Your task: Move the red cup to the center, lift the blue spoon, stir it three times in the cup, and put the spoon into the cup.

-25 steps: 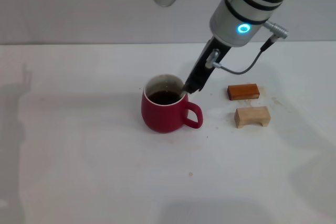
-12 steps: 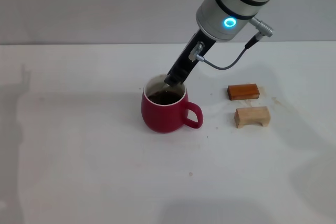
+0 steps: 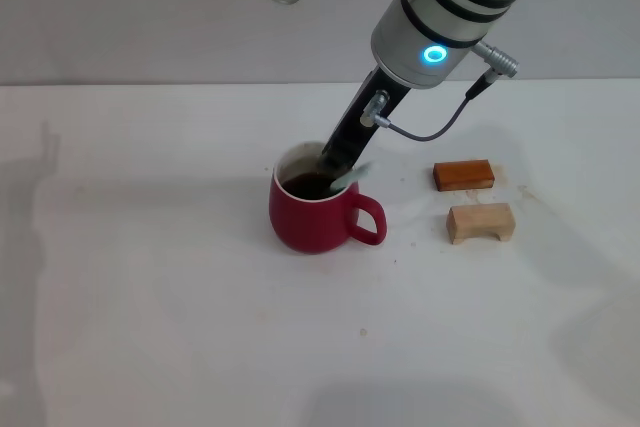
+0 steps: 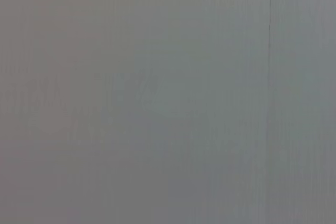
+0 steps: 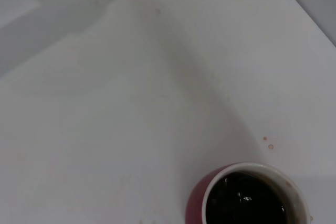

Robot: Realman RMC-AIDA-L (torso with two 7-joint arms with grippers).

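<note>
Red cup (image 3: 312, 212): on the table, left of the 2 blocks, dark liquid inside.
Right gripper (image 3: 338, 165): over the cup's rim, grasping the blue spoon (image 3: 349, 176).
Left gripper: not in view.
Risk: a wide stir could tip the cup, slopping liquid.

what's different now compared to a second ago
The right gripper swung from the handle side of the red cup across its mouth toward the robot's left, then settled mid-cup; the blue spoon now shows at the rim. The cup and both blocks stayed put.
</note>
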